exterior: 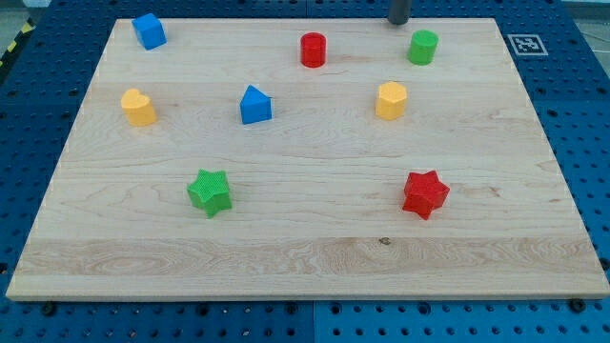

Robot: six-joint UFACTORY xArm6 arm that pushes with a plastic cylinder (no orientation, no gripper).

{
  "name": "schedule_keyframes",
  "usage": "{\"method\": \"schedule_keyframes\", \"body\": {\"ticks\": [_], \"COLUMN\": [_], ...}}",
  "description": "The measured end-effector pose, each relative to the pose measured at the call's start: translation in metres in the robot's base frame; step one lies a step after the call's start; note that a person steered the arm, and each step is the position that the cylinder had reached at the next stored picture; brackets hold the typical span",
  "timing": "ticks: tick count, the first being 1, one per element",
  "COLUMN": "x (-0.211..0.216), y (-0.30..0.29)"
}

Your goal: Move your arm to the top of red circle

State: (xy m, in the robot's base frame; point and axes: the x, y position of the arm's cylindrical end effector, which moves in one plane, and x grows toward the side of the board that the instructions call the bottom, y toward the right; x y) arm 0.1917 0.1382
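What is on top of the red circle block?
Nothing sits on the red circle; its flat top shows bare. My tip is off toward the view's upper right, beside the green circle.

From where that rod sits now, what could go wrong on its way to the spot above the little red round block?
1. My tip sits at the view's top edge, close to the green cylinder; swinging low could nudge it.
2. Sliding left toward the red circle, I might overshoot and knock it down the board, rather than stopping above it.
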Motion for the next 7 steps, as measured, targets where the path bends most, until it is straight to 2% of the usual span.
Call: {"method": "schedule_keyframes", "body": {"ticks": [5, 7], "x": [0.001, 0.001], "y": [-0.012, -0.061]}}
